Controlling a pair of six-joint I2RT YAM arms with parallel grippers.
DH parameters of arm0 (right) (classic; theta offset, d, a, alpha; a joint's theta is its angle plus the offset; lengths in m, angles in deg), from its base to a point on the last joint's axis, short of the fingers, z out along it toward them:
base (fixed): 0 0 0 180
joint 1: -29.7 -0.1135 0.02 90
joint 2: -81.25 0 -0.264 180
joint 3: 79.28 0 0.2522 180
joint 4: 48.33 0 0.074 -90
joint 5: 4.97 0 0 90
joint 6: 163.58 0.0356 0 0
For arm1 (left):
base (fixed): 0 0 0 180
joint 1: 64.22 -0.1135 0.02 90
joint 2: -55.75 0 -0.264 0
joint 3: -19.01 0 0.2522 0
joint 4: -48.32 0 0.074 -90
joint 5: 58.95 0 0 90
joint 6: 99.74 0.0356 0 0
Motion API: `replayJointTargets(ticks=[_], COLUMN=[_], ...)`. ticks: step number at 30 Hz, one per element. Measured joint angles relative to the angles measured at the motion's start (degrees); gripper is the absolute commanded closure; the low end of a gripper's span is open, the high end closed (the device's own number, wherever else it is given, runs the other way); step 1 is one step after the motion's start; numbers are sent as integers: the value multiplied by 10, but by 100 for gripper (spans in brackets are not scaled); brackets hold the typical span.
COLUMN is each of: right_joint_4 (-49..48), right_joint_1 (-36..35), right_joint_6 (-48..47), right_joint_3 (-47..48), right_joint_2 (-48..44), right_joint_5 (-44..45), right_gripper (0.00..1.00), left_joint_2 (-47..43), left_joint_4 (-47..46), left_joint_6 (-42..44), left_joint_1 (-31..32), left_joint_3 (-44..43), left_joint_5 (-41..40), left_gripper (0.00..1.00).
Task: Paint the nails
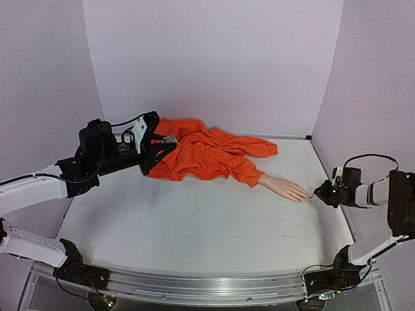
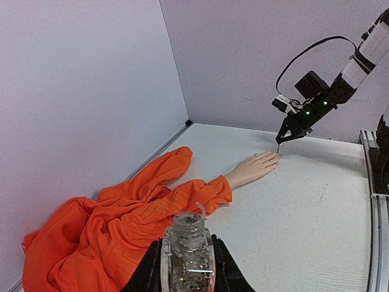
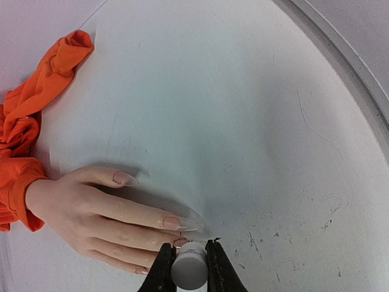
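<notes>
The pale mannequin hand (image 1: pixel 285 189) lies palm down on the white table, coming out of an orange sleeve (image 1: pixel 207 155). Its nails show in the right wrist view: the thumb nail (image 3: pixel 124 178), a long pointed one (image 3: pixel 174 222) and one partly behind the cap (image 3: pixel 182 242). My right gripper (image 3: pixel 189 255) is shut on a white cap (image 3: pixel 189 266), right over those fingertips; the brush under the cap is hidden. At the far left my left gripper (image 2: pixel 188 243) is shut on a clear, uncapped glitter bottle (image 2: pixel 187 234), held above the orange cloth.
The orange garment (image 2: pixel 109 231) is bunched at the back middle against the wall. Lilac walls close in the table on three sides, with a raised edge (image 3: pixel 340 67) along the right side. The arm bases sit on the metal rail (image 1: pixel 194 288) at the front.
</notes>
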Motion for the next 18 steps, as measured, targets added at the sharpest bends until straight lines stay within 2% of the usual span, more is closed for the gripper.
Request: replayJointTargets(ticks=[18], right_joint_4=[10], right_joint_1=[0], right_joint_6=[0], right_joint_3=[8], right_joint_2=[9], right_joint_5=[9], right_gripper=[100], left_joint_2=[0], left_joint_4=[0], left_joint_6=[0], left_joint_1=[0], left_joint_3=[0], left_joint_5=[2], left_gripper=[100])
